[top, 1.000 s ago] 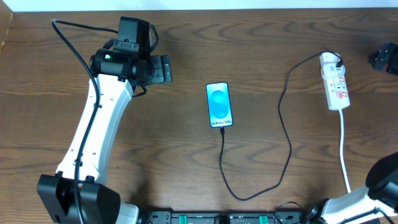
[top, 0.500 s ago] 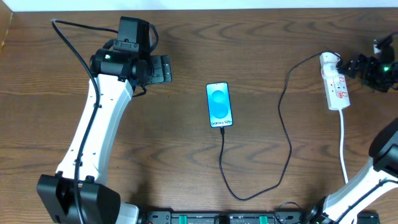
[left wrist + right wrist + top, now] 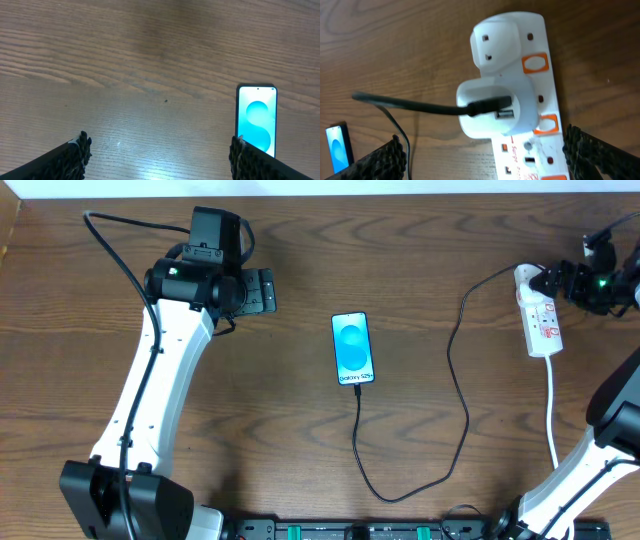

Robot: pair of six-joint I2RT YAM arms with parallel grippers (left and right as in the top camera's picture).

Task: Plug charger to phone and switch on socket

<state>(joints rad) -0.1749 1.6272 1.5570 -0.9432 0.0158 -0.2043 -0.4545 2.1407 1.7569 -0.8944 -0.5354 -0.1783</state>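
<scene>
The phone (image 3: 353,348) lies in the middle of the surface (image 3: 270,440), the charger (image 3: 462,395) running from its near end to the socket (image 3: 538,312) at far right, where the right fingers (image 3: 590,152) hover spread over it, while the left fingers (image 3: 70,157) stand spread left of the phone.

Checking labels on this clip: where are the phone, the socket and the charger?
phone (image 3: 352,348): overhead view, middle of its blue screen.
socket (image 3: 543,327): overhead view, middle of the white strip.
charger (image 3: 480,125): right wrist view, white plug body seated in the socket.
</scene>
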